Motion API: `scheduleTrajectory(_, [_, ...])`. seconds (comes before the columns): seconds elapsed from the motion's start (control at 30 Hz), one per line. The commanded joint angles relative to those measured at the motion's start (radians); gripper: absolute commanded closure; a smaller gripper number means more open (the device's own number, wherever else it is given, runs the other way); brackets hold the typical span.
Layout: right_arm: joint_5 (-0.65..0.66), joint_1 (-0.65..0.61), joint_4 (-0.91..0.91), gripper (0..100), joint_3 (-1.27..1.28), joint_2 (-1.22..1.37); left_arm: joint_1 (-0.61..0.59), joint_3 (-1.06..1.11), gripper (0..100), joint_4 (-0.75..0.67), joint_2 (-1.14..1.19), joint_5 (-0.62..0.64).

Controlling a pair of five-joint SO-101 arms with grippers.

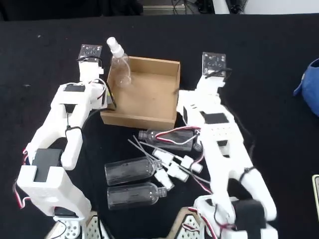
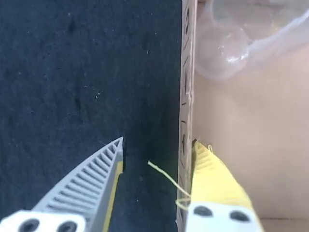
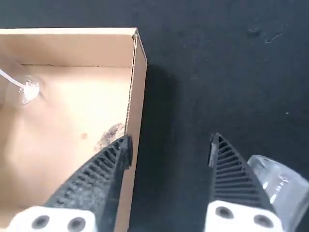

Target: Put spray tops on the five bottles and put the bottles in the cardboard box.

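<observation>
- Two capless bottles [image 1: 130,170] lie side by side on the black cloth [image 1: 259,59] at the near end of the table. Their open necks point toward the right arm.
- We count several loose spray tops [image 1: 174,167], white with thin dip tubes, clustered just past those necks.
- We log a third bottle [image 1: 167,137] lying on its side just in front of the near wall of the cardboard box [image 1: 149,99]. It has no top, and the right arm's red and white wires cross over it.
- We place the cardboard box, open at the top, between the two arms.
- We find a capped bottle [image 1: 118,62], clear with a white spray top, leaning in the box's far corner on the left arm's side.
- Left gripper [image 2: 159,145]: fingers released and spread astride the box's side wall. The grey finger is outside over the cloth and the yellow finger is inside the box, and they grasp nothing.
- Right gripper [image 3: 169,141]: black fingers spread, one above the box's opposite wall and the other over the cloth, with nothing between them.
- We note a blue item [image 1: 309,92] at the table's edge beyond the right arm.
</observation>
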Motion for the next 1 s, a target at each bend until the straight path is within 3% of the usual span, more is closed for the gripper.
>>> scheduleTrajectory(0.0, [-0.009, -0.021, -0.066, 75.9, -0.068, 0.019, 0.019, -0.021, 89, 0.023, -0.021, -0.003])
scheduleTrajectory(0.6, [-0.009, -0.021, -0.281, 75.9, -0.067, 0.208, 0.044, -0.001, 89, 0.183, -0.080, 0.031])
scheduleTrajectory(0.77, [-0.009, -0.021, -0.338, 75.9, -0.067, 0.252, 0.048, 0.104, 89, 0.152, -0.209, 0.031])
scheduleTrajectory(0.97, [-0.008, -0.044, -0.370, 75.9, -0.071, 0.285, 0.045, 0.243, 89, 0.005, -0.292, 0.031])
